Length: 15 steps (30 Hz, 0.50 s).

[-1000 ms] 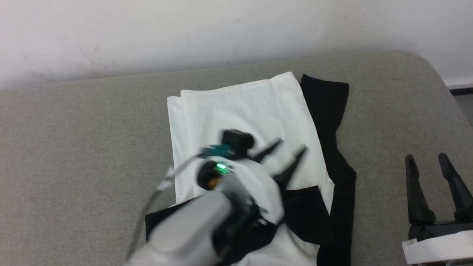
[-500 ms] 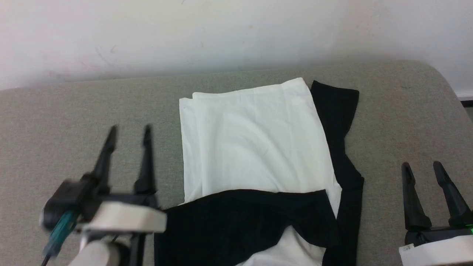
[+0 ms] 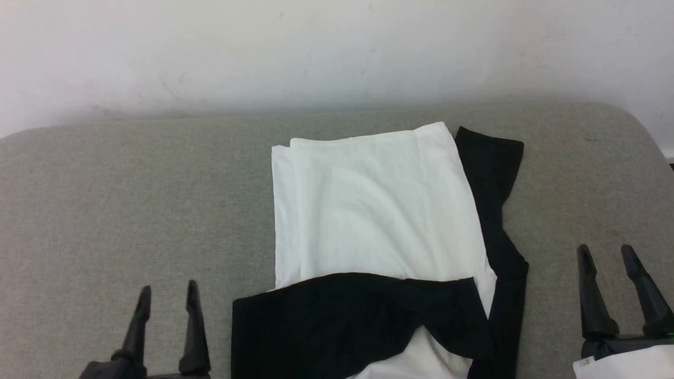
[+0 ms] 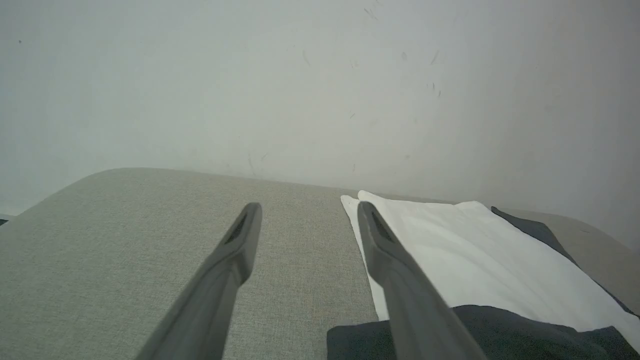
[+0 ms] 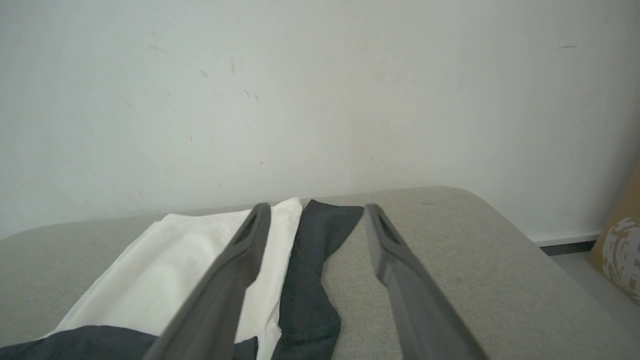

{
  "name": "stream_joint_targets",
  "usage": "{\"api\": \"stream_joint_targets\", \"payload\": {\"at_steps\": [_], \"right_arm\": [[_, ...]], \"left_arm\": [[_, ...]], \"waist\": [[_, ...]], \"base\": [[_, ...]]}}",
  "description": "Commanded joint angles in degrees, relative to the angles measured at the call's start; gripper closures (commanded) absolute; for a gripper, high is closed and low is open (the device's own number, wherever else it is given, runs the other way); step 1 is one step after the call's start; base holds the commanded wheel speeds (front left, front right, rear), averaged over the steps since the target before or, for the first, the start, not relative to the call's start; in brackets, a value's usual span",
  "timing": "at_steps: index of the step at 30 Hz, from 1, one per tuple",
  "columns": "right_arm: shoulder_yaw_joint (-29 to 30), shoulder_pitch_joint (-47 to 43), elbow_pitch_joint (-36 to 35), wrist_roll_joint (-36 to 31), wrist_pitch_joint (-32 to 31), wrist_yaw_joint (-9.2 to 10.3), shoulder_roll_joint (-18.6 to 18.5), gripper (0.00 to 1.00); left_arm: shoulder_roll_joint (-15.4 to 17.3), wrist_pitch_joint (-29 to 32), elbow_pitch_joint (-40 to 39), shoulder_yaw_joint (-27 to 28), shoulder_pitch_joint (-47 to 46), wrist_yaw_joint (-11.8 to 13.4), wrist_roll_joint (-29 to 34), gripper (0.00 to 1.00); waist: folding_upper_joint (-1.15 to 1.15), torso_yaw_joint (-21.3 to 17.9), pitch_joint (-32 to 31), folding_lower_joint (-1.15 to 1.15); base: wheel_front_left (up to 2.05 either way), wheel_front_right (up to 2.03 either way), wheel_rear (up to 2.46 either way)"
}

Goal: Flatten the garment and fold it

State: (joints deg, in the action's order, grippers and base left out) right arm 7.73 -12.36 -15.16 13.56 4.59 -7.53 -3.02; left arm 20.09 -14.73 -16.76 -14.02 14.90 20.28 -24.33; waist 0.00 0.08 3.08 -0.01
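Here left claw (image 3: 168, 287) and right claw (image 3: 604, 247) flank the garment (image 3: 379, 221), both parted

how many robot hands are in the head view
2. The left hand is at the lower left, beside the garment; the right hand is at the lower right, also off it. Both are open.

you won't find any text you can read here. the small white label (image 3: 585, 362) at the base of your right gripper (image 3: 604, 250) carries tiny dark marks, too small to make out. the brown box (image 5: 620, 255) at the edge of the right wrist view bears a pale mottled print, with no letters legible.
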Motion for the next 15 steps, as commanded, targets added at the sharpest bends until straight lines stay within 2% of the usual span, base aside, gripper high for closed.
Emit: {"api": "stream_joint_targets", "payload": {"at_steps": [1,7,11,15], "right_arm": [[0.4,0.1,-0.1,-0.5,-0.3,0.04,0.1,0.00],[0.3,8.2,-3.7,-3.9,-6.7,0.04,-0.2,0.00],[-1.0,16.4,-4.9,-4.1,-11.9,0.04,-4.2,0.00],[0.2,29.3,-3.6,0.3,-19.4,0.04,-7.9,0.00]], "left_arm": [[-0.9,-0.3,0.6,0.4,-0.1,-1.5,0.9,0.00],[-3.4,-0.3,1.7,1.3,-2.7,-5.2,2.6,0.00],[-4.6,-0.3,2.1,1.4,-4.5,-6.7,3.3,0.00],[-6.5,-0.3,2.0,1.6,-7.3,-8.6,3.9,0.00]], "waist": [[0.00,0.6,0.1,0.01],[0.00,0.0,3.5,0.01],[0.00,-0.6,6.6,0.01],[0.00,-0.6,11.8,0.01]], "base": [[0.00,0.00,0.00],[0.00,0.00,0.00],[0.00,0.00,0.00],[0.00,0.00,0.00]]}}
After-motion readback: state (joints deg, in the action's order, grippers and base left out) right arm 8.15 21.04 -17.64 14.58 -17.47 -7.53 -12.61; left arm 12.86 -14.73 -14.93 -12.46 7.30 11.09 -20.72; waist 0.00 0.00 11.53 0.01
